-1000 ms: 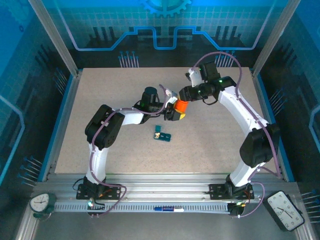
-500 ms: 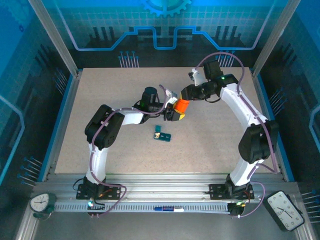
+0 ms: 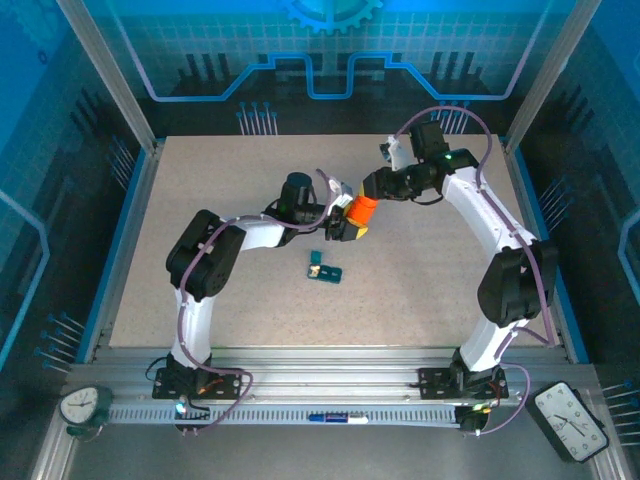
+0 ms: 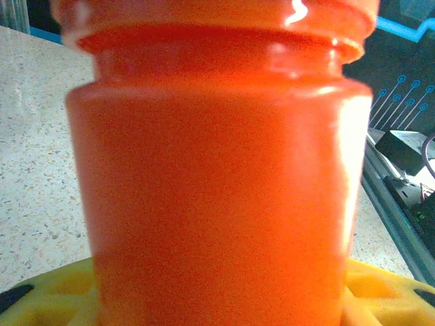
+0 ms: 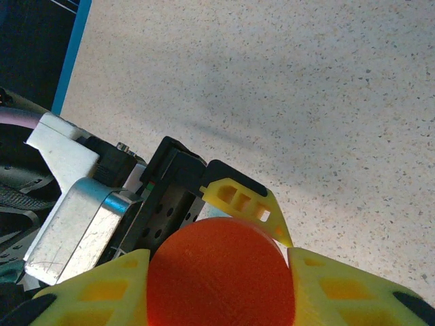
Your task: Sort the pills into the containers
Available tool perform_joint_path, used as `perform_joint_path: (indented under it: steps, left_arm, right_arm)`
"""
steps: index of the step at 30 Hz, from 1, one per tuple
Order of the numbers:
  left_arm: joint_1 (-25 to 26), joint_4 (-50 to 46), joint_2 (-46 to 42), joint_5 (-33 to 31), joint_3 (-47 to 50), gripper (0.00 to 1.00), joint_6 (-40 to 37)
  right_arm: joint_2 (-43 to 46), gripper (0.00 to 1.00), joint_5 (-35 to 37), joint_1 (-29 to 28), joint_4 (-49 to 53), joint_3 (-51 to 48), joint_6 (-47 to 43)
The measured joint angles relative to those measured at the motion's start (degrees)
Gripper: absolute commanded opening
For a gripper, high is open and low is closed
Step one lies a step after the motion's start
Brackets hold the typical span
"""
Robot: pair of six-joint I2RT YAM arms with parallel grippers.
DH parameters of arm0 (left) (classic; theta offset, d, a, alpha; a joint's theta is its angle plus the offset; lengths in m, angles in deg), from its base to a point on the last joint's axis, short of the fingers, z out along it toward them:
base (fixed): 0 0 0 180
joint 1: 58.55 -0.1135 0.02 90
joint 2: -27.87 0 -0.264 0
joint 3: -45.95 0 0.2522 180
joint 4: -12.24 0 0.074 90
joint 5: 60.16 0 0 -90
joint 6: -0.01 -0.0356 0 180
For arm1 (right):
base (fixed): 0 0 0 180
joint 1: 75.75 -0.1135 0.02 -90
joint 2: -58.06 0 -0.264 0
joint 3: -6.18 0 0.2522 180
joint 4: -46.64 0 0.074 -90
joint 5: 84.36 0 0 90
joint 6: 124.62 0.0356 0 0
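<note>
Sorting looks barely started: left claw (image 4: 217,299) and right claw (image 5: 221,285) both pinch the orange bottle (image 3: 362,211), while the teal pill box (image 3: 325,268) lies at its seven o'clock.

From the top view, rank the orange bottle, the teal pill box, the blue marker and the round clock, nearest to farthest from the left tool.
1. orange bottle: gripped in the left tool, mid-table.
2. teal pill box: on the table just toward the arm bases.
3. blue marker: lying on the front rail.
4. round clock: near-left corner, off the table.
</note>
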Motion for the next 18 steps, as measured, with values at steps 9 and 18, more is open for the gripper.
perform_joint_path:
  steps: [9,18]
  left_arm:
    - [0.0,-1.9,-0.1,-0.3,0.0,0.00,-2.2]
    - [0.0,-2.9,-0.1,-0.4,0.0,0.00,-3.3]
  right_arm:
    - [0.4,0.30,-2.5,0.7,-3.6,-2.9,6.3]
    - [0.5,0.45,-4.0,1.4,-6.7,-5.0,12.2]
